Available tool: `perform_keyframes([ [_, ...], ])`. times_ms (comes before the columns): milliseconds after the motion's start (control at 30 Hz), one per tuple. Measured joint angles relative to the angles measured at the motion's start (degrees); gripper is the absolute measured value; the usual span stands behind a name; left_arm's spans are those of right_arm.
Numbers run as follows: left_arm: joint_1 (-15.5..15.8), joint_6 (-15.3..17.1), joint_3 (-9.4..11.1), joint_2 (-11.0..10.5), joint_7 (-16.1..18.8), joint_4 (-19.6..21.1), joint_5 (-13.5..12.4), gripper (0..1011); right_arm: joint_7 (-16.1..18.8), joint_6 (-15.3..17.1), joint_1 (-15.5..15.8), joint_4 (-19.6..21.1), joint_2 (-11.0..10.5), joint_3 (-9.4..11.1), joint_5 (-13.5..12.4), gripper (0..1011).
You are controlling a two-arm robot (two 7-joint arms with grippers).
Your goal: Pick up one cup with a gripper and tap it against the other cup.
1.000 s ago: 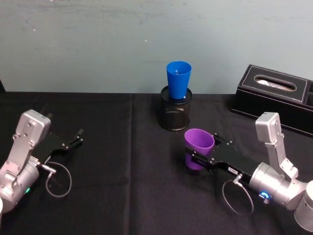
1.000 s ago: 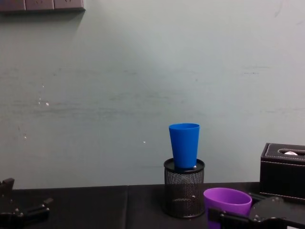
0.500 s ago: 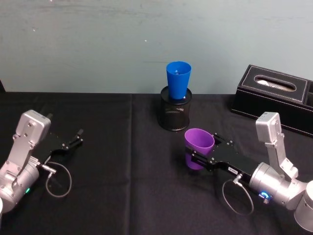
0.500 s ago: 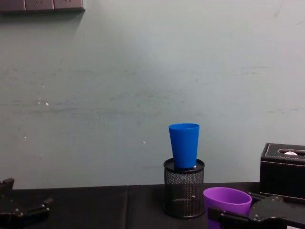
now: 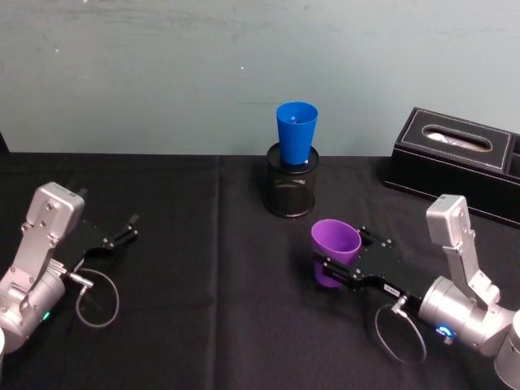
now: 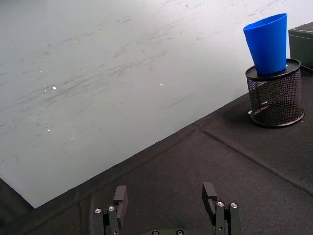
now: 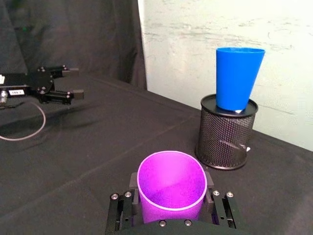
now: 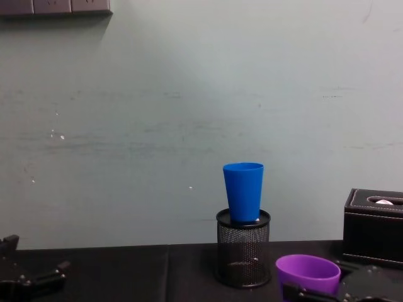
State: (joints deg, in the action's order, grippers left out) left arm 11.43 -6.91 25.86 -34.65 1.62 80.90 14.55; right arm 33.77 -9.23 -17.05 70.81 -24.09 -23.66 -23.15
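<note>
The right gripper's (image 7: 170, 208) fingers (image 7: 122, 203) are clamped on the purple cup (image 7: 171, 186), one on each side of its lower wall. The cup stands upright between them with its open mouth up and its rim clear above the fingers. I cannot tell whether its base rests on the black table (image 5: 203, 284) or is just off it; in the chest view it sits low, near the cloth.

So the grasp looks done. What remains is to set the purple cup down, if it is not down already, and let it go.

The blue cup (image 5: 296, 130) stands upright with its base on the flat top of an upturned black mesh pen holder (image 5: 291, 191). It is farther from the robot than the purple cup and a little to the left, and the two cups are apart. Because the holder raises it, the blue cup's wall sits higher than the purple cup's rim.

A black tissue box (image 5: 455, 158) lies at the far right. The left gripper (image 6: 166, 196) rests at the near left with its fingers apart, holding nothing.
</note>
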Motion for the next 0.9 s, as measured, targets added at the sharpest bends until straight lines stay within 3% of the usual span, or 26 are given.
perform_keyframes([
  [333, 0.00, 0.00, 0.00, 0.00, 0.00, 0.00, 0.00, 1011, -0.27, -0.96, 0.59, -0.31, -0.03, 0.17, 1.15, 733],
  [900, 0.00, 0.00, 0.00, 0.00, 0.00, 0.00, 0.00, 1012, 1.75, -4.33, -1.30, -5.67, 2.27, 0.63, 1.01, 733],
])
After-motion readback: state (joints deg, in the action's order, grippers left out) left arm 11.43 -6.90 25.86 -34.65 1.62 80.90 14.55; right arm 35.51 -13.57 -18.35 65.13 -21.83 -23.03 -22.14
